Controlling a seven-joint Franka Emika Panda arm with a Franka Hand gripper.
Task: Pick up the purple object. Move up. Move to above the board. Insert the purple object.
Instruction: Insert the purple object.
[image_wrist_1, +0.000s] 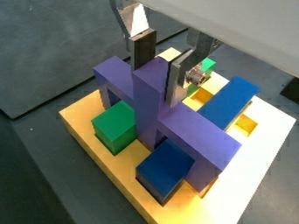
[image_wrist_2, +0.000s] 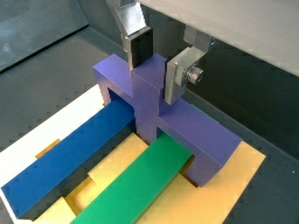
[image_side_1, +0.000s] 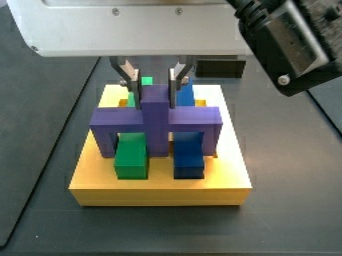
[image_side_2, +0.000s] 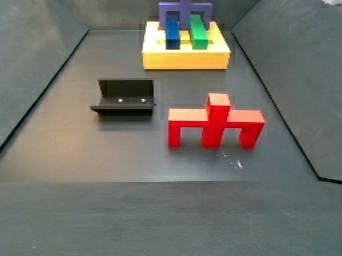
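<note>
The purple object (image_side_1: 156, 115) sits down in the yellow board (image_side_1: 160, 180), its crossbar across the slots and its central bar upright. It also shows in both wrist views (image_wrist_1: 176, 122) (image_wrist_2: 158, 109) and far off in a side view (image_side_2: 174, 18). The gripper (image_side_1: 155, 78) is low over the board, its fingers (image_wrist_1: 143, 48) (image_wrist_2: 177, 74) straddling the top of the central bar. A narrow gap shows at each side, so the jaws stand slightly open. The gripper is out of frame in the side view that shows the red block.
A green block (image_side_1: 131, 152) and a blue block (image_side_1: 191, 155) sit in the board's slots beside the purple legs. A red cross-shaped block (image_side_2: 214, 122) and the dark fixture (image_side_2: 124, 98) stand on the grey floor away from the board (image_side_2: 187, 55).
</note>
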